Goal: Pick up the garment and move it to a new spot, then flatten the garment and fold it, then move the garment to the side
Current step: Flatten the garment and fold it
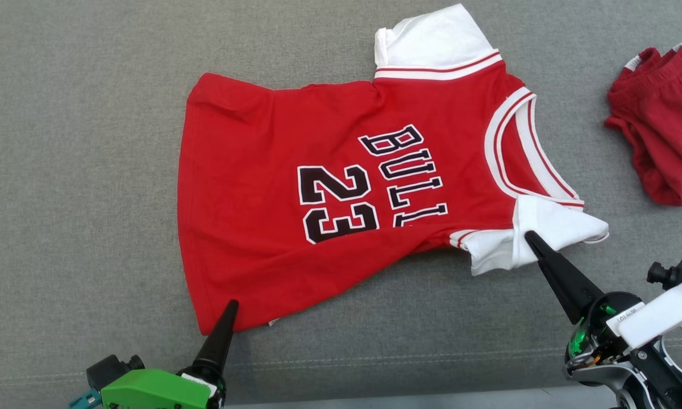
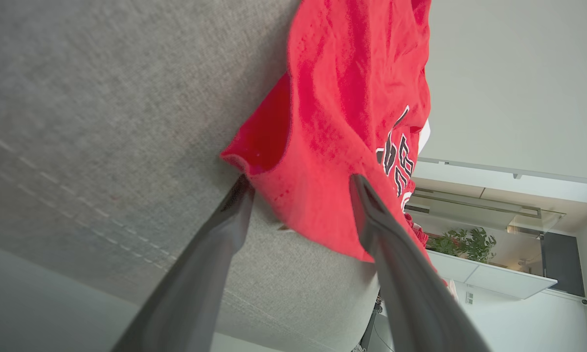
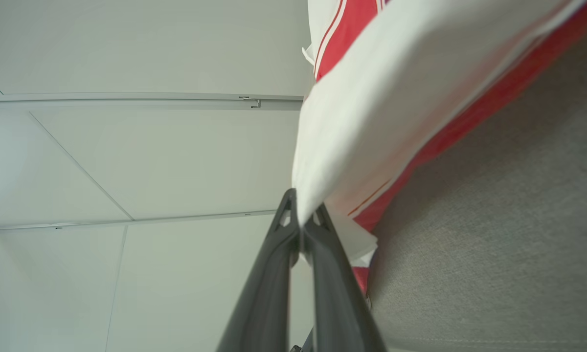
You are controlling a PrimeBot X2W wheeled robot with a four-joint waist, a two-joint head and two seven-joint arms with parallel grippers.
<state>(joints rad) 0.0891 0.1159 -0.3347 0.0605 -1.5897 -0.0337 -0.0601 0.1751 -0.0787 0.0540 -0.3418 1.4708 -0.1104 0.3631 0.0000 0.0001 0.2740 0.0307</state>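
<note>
Garment spread across middle of grey cushion. Left end effector wide open, straddling near-left hem corner. Right end effector clamped on white sleeve. Red shorts bunched at right edge.

The red jersey with white sleeves, striped trim and a black 23 lies front-up, mostly flat but rumpled, on the grey upholstered surface, hem toward its left, collar toward its right

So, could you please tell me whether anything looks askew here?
The jersey lies skewed and wrinkled on the grey cushion, one white sleeve pinched in the shut right gripper; the open left gripper straddles its hem corner.
</note>
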